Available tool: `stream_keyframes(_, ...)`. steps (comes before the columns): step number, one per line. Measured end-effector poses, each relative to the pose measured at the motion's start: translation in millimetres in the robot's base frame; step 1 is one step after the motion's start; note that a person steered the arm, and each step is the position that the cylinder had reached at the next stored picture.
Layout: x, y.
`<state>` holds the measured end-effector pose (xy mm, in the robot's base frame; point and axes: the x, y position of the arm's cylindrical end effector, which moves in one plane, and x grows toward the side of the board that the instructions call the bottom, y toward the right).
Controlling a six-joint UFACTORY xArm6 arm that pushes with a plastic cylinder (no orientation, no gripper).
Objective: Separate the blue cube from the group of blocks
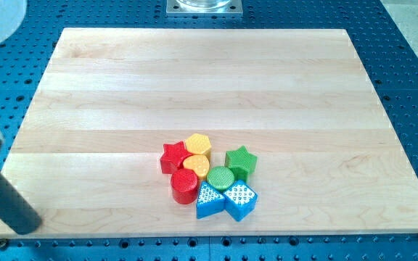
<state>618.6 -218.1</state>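
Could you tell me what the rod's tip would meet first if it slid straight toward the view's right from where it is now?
Probably the red cylinder, the nearest of the group on that side. My tip sits at the board's lower left with bare wood between; depth is unclear, so it may pass just below toward the blue blocks.

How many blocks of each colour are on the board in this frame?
Red: 2, a star and a cylinder
Yellow: 2, a hexagon and a heart
Green: 2, a star and a cylinder
Blue: 2, a triangular block and the cube
Total: 8
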Motion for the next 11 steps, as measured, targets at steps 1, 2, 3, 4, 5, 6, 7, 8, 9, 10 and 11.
stream_keyframes(1, -0.5, 77.3)
stream_keyframes(2, -0.9, 136.5)
stream_keyframes(3, 0.2, 176.3)
stream_keyframes(4, -7.3, 234.5)
stream_keyframes(5, -13.1, 290.5)
stream_keyframes(6, -13.1, 292.6)
stream_keyframes(7, -15.3, 307.3)
stream_keyframes(8, -23.9, 335.9)
stream_keyframes(9, -24.1, 329.7)
stream_keyframes(10, -24.1, 326.9)
stream_keyframes(11, -47.3, 361.2)
